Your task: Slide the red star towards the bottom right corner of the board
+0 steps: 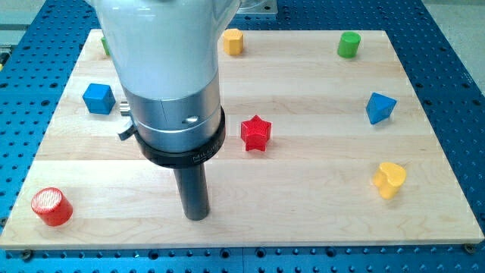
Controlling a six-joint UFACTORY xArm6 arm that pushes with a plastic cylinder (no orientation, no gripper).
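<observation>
The red star (256, 133) sits near the middle of the tabletop (303, 220), flat on the wood and touching nothing; my tip (197, 216) is below the star and to its left in the view, well apart from it, close to the tabletop's bottom edge.

The main risk, as I judge it, is one of approach: the tip is on the star's lower-left side, while a push towards the bottom right corner needs contact on the star's upper-left side; a straight move from here would strike the wrong face and send the star up or rightwards, away from the corner. A star's points also make an off-centre contact likely; that could spin the star or let it slip off the rod. Beyond the star, towards the view's right and lower, lies the yellow heart (389, 179), near the line to the corner; a wide push could knock it. The blue block (380, 108) to the star's right and above seems safely off that line; the red cylinder (51, 206), far to the star's lower left, seems out of play.

The arm's large white and silver body hangs left of the star, the dark rod pointing straight down; there is no pincer on this arm, so no open or closed state can be told.
</observation>
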